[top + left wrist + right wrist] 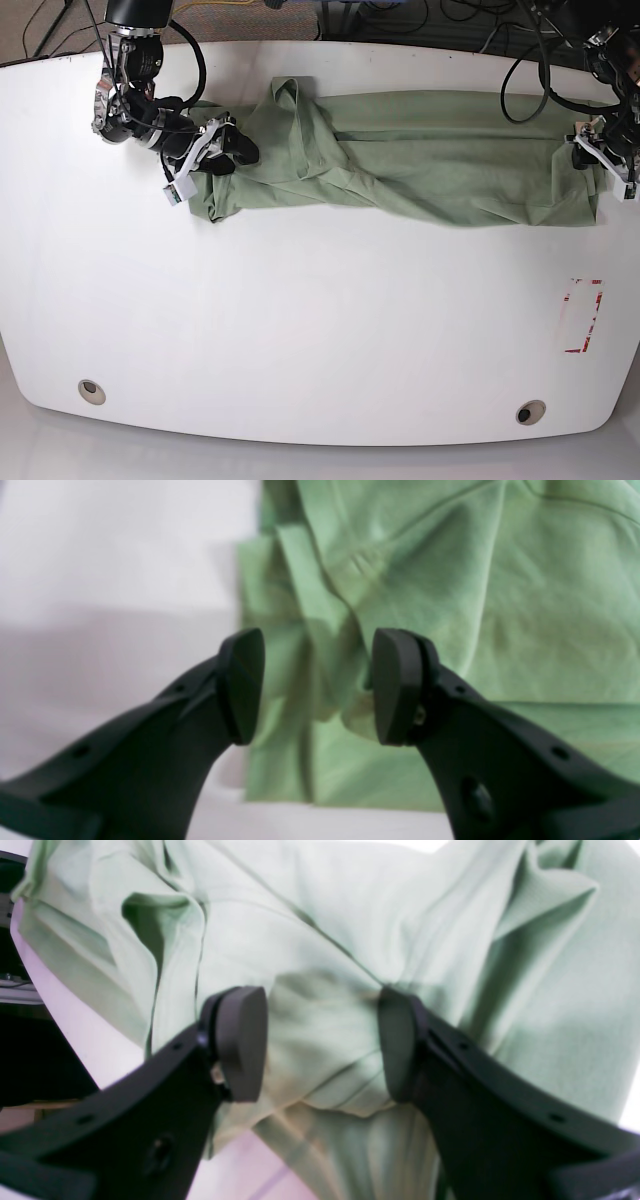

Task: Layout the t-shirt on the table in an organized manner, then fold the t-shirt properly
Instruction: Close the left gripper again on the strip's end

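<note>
The pale green t-shirt (pixel 420 150) lies stretched and wrinkled in a long band across the far part of the white table (pixel 300 320). My right gripper (pixel 225 150) is at the cloth's left end in the base view. In the right wrist view its jaws stand apart around a bulging bunch of t-shirt (pixel 320 1050), and the right gripper (pixel 322 1040) is part shut, pinching it. My left gripper (pixel 592 152) is at the cloth's right end. In the left wrist view the left gripper (pixel 318 685) is open just above a folded edge of the t-shirt (pixel 450 605).
Two round grommet holes (pixel 91 391) (pixel 530 412) sit near the table's front edge. A red-marked rectangle (pixel 583 315) lies at the right. Cables (pixel 400 15) run behind the table's far edge.
</note>
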You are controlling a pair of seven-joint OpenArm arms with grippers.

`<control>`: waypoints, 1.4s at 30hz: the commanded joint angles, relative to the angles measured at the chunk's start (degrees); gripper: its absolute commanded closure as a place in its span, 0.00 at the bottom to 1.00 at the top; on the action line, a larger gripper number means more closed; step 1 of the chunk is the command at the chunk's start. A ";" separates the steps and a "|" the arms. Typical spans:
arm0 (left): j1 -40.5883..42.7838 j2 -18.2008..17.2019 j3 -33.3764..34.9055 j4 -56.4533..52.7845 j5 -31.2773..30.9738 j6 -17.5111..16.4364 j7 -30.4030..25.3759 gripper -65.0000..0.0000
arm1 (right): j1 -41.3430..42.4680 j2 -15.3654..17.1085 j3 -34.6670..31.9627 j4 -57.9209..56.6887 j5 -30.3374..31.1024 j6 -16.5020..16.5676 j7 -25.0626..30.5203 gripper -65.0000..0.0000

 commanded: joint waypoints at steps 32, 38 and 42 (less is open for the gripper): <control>-8.38 -1.10 0.24 -7.52 -1.24 -0.08 -0.84 0.51 | -0.19 0.12 0.23 0.27 -1.04 -0.51 -1.03 0.48; -9.79 -1.19 2.35 -10.25 -1.24 -0.08 -0.84 0.51 | -0.19 0.12 0.23 0.27 -1.04 -0.51 -1.03 0.48; -10.22 -1.27 2.44 -11.74 -1.24 -0.08 -0.84 0.52 | -0.10 0.12 0.23 0.27 -1.04 -0.51 -1.03 0.48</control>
